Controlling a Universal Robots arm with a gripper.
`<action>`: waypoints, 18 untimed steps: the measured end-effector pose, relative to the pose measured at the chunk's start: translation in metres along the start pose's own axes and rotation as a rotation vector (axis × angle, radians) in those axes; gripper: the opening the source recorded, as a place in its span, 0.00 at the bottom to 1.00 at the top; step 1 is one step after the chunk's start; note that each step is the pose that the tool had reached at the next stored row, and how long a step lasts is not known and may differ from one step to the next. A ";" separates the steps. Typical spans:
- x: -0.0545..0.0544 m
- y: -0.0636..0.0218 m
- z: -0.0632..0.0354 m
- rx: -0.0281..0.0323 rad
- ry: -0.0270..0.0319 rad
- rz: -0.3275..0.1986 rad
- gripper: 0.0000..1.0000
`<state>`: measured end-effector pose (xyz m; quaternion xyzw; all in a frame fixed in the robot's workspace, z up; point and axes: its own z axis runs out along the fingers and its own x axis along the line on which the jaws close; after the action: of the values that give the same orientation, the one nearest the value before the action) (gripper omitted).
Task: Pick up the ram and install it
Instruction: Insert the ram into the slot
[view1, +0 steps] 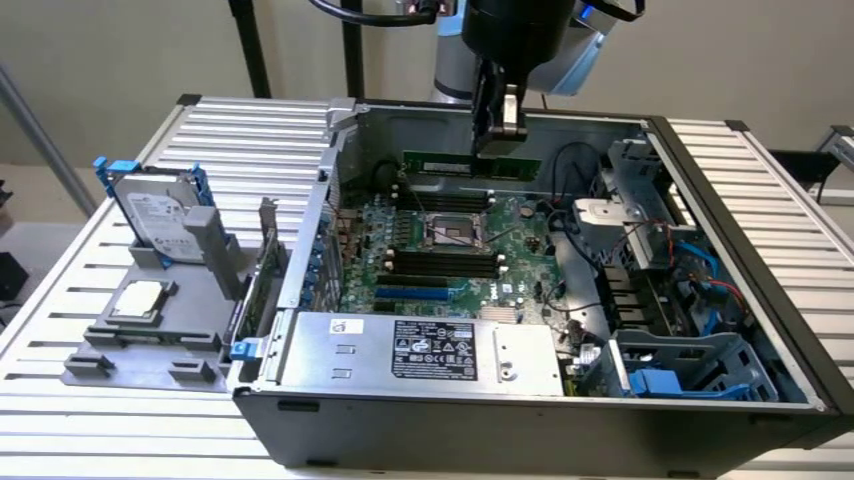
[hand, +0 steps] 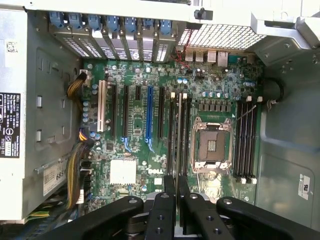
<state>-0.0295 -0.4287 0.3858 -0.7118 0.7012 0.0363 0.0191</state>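
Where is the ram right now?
In the exterior view the ram is clamped in the gripper, over the memory slots on the near side of the CPU socket.

Open computer case (view1: 534, 420), upright hard drive (view1: 154, 215) alongside

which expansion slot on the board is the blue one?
The long blue slot, with black ones either side. Apart from the white slot, all others are black.
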 end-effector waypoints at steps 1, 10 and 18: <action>0.000 -0.0001 0.0018 0.0002 0.0000 0.000 0.14; -0.006 0.0000 0.0186 0.0002 0.0000 0.000 0.14; -0.008 0.0004 0.0334 0.0001 0.0002 0.000 0.14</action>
<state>-0.0309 -0.4178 0.3532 -0.7118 0.7012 0.0362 0.0191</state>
